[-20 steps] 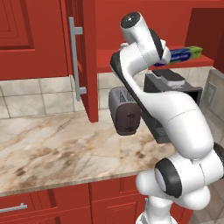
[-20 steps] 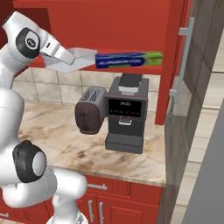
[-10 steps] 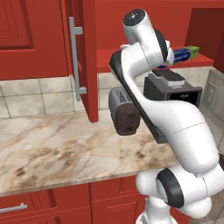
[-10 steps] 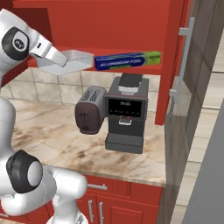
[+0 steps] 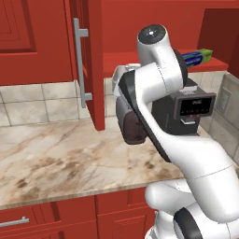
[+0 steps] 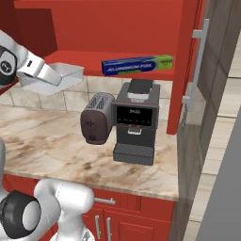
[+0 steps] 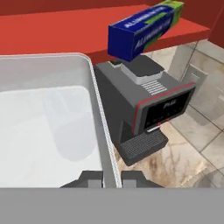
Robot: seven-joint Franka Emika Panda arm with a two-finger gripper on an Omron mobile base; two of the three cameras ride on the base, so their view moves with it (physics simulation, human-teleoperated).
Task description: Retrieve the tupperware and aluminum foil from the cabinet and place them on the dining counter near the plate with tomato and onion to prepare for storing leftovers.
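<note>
The pale grey-white tupperware (image 7: 43, 127) hangs in the air just in front of the red cabinet shelf (image 7: 52, 30). My gripper (image 7: 111, 177) is shut on its near rim, one fingertip on each side of the wall. From the right base, the gripper (image 6: 52, 77) and tupperware (image 6: 68, 75) float left of the shelf (image 6: 89, 61), above the counter. The dark blue aluminum foil (image 6: 137, 65) carton lies on the shelf's right part, green end to the right; it also appears as foil (image 7: 146, 29) and foil (image 5: 198, 57). The cabinet door (image 5: 91, 60) stands open.
A black coffee machine (image 6: 135, 122) and a dark toaster (image 6: 96, 117) stand on the marble counter (image 6: 42, 141) under the shelf. The second open red door (image 6: 186, 66) with its grey handle (image 6: 195, 66) juts out at the right. Red drawer fronts (image 5: 46, 219) run below.
The arm has pulled back and left from the shelf, carrying the tupperware with it. The foil carton has shifted a little on the shelf.
</note>
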